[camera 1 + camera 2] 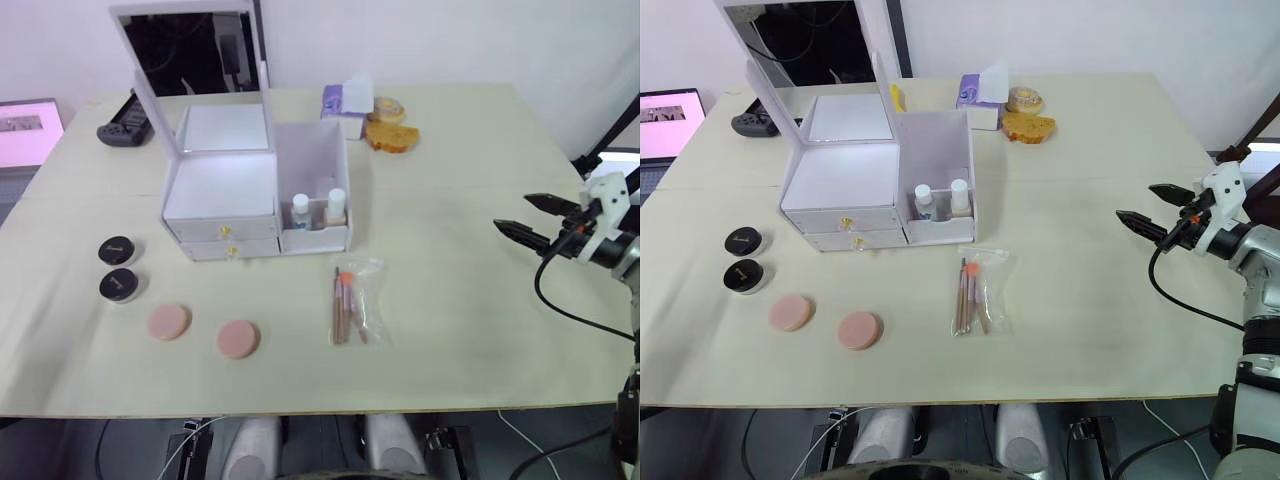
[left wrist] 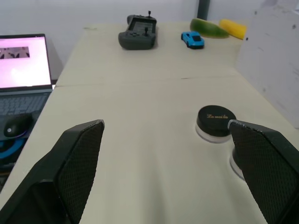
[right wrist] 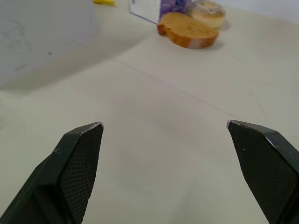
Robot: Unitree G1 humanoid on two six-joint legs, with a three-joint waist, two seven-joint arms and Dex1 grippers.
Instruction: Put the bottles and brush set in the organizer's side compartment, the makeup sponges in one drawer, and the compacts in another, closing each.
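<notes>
**Both sets of fingers spread wide and empty, brush bag lying in front of the box**

My right fingers (image 1: 535, 217) hover spread apart over bare surface (image 1: 460, 300) on my right side, well away from everything, holding nothing. My left fingers (image 2: 163, 172) are also wide apart and empty, well above the surface near the two compacts (image 2: 215, 122).

The organizer (image 1: 225, 195) stands in the middle with its mirror lid (image 1: 190, 60) raised and both front drawers pushed in. Its side compartment (image 1: 315, 185) is on the end nearer my right, and the two bottles (image 1: 301, 211) stand upright inside it, side by side.

The brush set (image 1: 352, 302) lies flat on the surface just in front of that compartment, apart from it. The two makeup sponges (image 1: 168, 322) lie to my left of the bag, near the front edge, close to each other without touching. Both compacts sit farther left, one just behind the other.

Behind the organizer are a purple tissue pack (image 1: 345, 103) and a slice of bread (image 1: 392, 136).
</notes>
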